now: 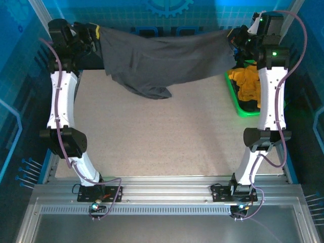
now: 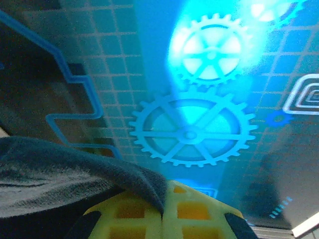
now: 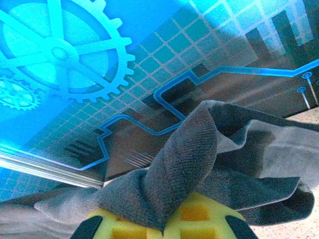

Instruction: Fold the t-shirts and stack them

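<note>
Aloft, soft charcoal knit t-shirt (image 1: 162, 61) sagging, both jaws pinching its edges

Grey t-shirt (image 1: 162, 61): held aloft at far edge between left gripper (image 1: 97, 34) and right gripper (image 1: 233, 38). Orange t-shirt (image 1: 248, 83): bunched in green basket (image 1: 233, 96), far right.

A bright green plastic basket (image 1: 232, 93) sits at the right edge of the speckled beige table (image 1: 167, 136), ringed by blue walls (image 2: 99, 50) printed with gears (image 2: 192, 132).

Free tabletop (image 1: 152, 136) below charcoal t-shirt (image 1: 167, 58); green basket (image 1: 232, 91) far-right.
</note>
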Controlling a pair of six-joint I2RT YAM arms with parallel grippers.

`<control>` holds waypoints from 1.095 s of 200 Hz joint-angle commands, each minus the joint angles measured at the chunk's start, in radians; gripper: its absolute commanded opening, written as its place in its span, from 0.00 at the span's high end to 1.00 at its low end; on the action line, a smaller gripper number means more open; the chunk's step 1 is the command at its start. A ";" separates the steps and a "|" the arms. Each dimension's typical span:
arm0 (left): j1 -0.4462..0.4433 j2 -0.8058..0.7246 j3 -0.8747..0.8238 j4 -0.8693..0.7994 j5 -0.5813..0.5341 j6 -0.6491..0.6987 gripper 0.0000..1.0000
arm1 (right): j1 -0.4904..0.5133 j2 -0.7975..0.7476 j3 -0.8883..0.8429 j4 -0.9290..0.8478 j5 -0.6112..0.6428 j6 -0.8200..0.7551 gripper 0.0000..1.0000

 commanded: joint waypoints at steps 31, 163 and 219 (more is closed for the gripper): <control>0.030 -0.128 -0.079 0.167 0.002 -0.025 1.00 | -0.021 -0.172 -0.193 0.102 -0.053 -0.016 1.00; 0.036 -0.699 -0.495 0.414 -0.410 0.166 1.00 | -0.023 -0.953 -1.043 0.559 0.094 0.069 1.00; -0.001 -0.093 0.036 -0.104 -0.310 0.197 0.83 | -0.024 -0.428 -0.762 0.440 0.106 0.170 0.74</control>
